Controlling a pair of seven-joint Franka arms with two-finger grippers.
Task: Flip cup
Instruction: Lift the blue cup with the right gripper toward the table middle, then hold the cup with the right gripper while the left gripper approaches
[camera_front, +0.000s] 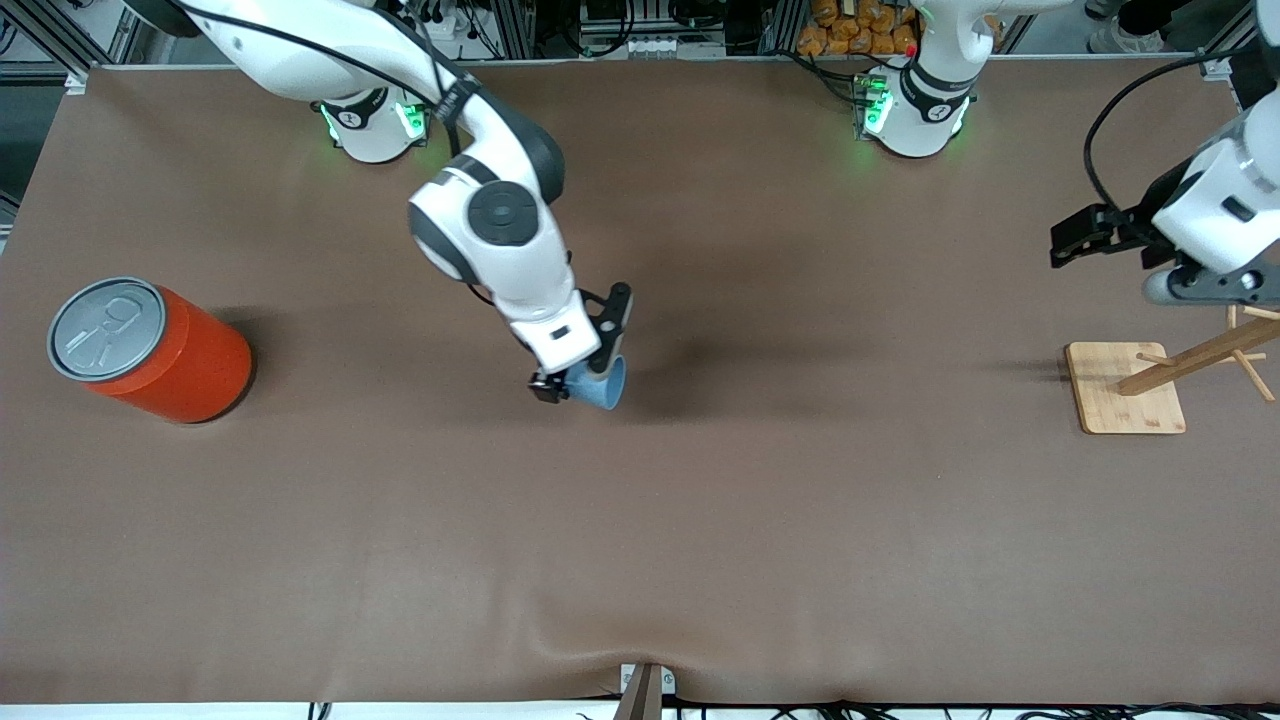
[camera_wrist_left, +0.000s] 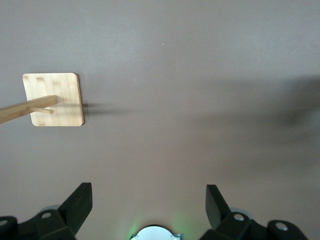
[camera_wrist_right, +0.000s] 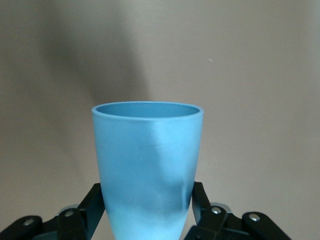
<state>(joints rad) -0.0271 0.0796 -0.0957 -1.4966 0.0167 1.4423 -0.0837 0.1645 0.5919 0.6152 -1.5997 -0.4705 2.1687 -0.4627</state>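
A brown counter is filling the front view, with the two arm bases standing along its top edge. Toward the right arm's end an orange-red can with a grey pull-tab lid is standing on the counter. Near the middle, the right pincer is reaching down and gripping the cup — a small light-blue tapered one, tipped on a slant, with its wide rim pointing away from the pincer. In the right wrist view the fingers are pressing against both sides of the cup's narrow lower part, and its rim is showing as a thin oval. Toward the left arm's end, a wooden rack with a square base and slanted pegs is sitting on the counter. The left pincer is hanging over that end, waiting — its fingers are spread wide apart and holding nothing.
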